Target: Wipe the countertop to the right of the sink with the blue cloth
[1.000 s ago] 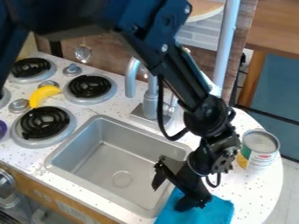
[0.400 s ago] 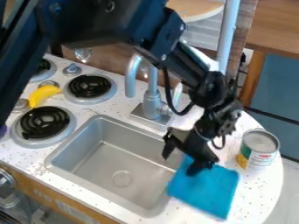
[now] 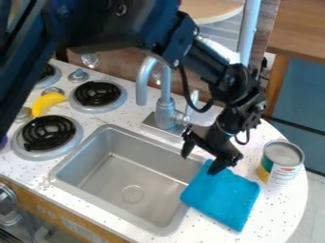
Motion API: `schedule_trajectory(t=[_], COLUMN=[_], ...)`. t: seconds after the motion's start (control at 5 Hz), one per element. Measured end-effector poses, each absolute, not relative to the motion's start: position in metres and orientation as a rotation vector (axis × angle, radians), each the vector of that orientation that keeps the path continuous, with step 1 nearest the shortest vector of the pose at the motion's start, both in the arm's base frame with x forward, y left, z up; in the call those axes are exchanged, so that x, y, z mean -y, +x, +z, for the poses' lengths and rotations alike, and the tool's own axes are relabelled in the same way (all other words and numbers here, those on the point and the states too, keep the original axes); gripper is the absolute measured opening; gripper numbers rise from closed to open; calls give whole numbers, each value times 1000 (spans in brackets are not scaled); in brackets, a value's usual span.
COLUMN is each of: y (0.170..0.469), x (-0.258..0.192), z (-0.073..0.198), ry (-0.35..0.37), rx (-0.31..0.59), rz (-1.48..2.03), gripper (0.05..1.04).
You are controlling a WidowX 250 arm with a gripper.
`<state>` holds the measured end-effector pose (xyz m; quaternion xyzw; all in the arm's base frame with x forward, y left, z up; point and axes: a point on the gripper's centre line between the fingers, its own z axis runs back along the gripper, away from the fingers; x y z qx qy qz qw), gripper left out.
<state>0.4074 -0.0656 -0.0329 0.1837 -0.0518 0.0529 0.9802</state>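
The black gripper (image 3: 198,162) hangs over the right rim of the sink, its two fingers spread wide. One fingertip is above the basin near its back right corner; the other is at the upper edge of a blue cloth (image 3: 221,195). Whether that tip touches the cloth, I cannot tell. The cloth lies folded flat on the white counter, its left edge along the rim of the grey sink (image 3: 95,187). Nothing shows between the fingers.
A can (image 3: 281,163) stands right of the cloth. Behind the sink rises the faucet (image 3: 166,111). At the left are stove burners (image 3: 48,133) and a yellow banana (image 3: 48,101). The counter's rounded edge (image 3: 306,199) is at the right.
The gripper has moved up and back in the view, away from the counter's front. The cloth, earlier partly behind the gripper, is now more exposed and has shifted slightly.
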Motion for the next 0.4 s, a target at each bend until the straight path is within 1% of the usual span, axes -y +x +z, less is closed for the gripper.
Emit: schedule_trajectory(t=[0.2, 0.4], y=[402, 382], x=[65, 63], z=[-39, -54], ry=[367, 372], rx=[90, 54], rz=[109, 103], gripper=[1000, 1001])
